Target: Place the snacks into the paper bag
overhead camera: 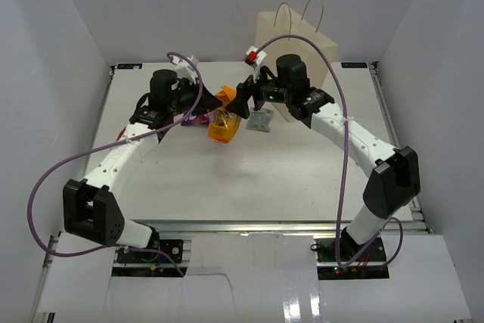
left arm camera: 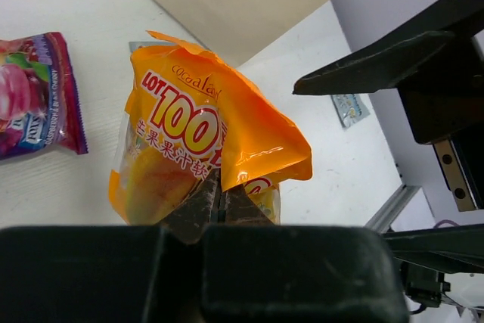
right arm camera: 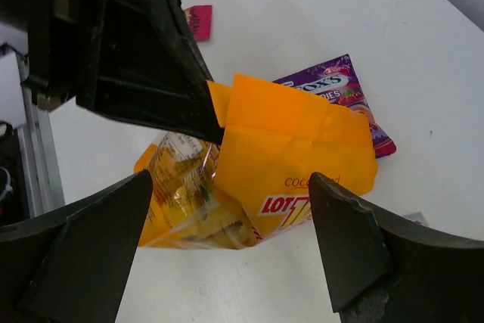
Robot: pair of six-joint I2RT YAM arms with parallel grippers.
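My left gripper (overhead camera: 214, 104) is shut on the orange packet (overhead camera: 223, 126) and holds it up off the table; its jaws pinch the packet's lower edge in the left wrist view (left arm camera: 219, 202). The orange packet (right arm camera: 287, 149) hangs between the wide-open fingers of my right gripper (right arm camera: 227, 240), which faces the left one (overhead camera: 243, 102). The purple-magenta packet (left arm camera: 34, 92) lies on the table to the left. The silver-grey sachet (overhead camera: 259, 120) lies in front of the paper bag (overhead camera: 295, 35), which stands upright at the back. A small red packet (right arm camera: 198, 22) lies further off. The teal-and-red packet is in view at the right in the left wrist view.
The white table (overhead camera: 249, 179) is walled by white panels on three sides. A metal rail (left arm camera: 389, 202) runs along the table's edge. Purple cables loop from both arms.
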